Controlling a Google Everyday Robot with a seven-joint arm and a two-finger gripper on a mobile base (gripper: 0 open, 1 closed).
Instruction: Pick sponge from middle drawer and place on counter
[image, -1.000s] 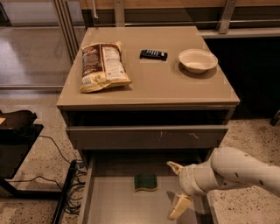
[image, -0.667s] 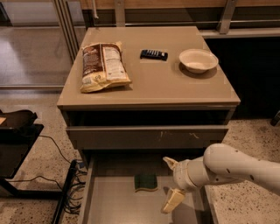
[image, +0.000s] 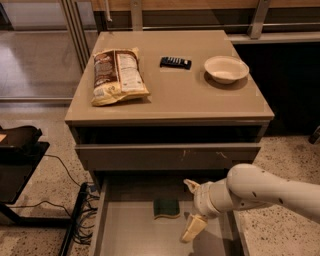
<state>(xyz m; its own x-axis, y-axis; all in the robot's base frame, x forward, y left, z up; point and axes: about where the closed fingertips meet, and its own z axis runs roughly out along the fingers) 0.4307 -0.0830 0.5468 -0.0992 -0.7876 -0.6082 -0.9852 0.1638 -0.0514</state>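
Note:
The dark green sponge (image: 166, 208) lies flat on the floor of the open middle drawer (image: 127, 227), near its back. My gripper (image: 190, 208) hangs over the drawer just right of the sponge, a short gap away. Its two cream fingers are spread, one at the upper end (image: 190, 185) and one at the lower end (image: 193, 228), and nothing is between them. The white arm comes in from the right edge. The beige counter (image: 175, 95) is the cabinet top above.
On the counter lie a snack bag (image: 116, 75) at the left, a black remote (image: 175, 62) in the middle and a cream bowl (image: 226, 68) at the right. A scratched drawer front (image: 167, 156) juts above the open drawer. A black stand and cables (image: 30, 165) sit on the floor at left.
My gripper and arm have moved left over the drawer, closer to the sponge. The sponge has not moved.

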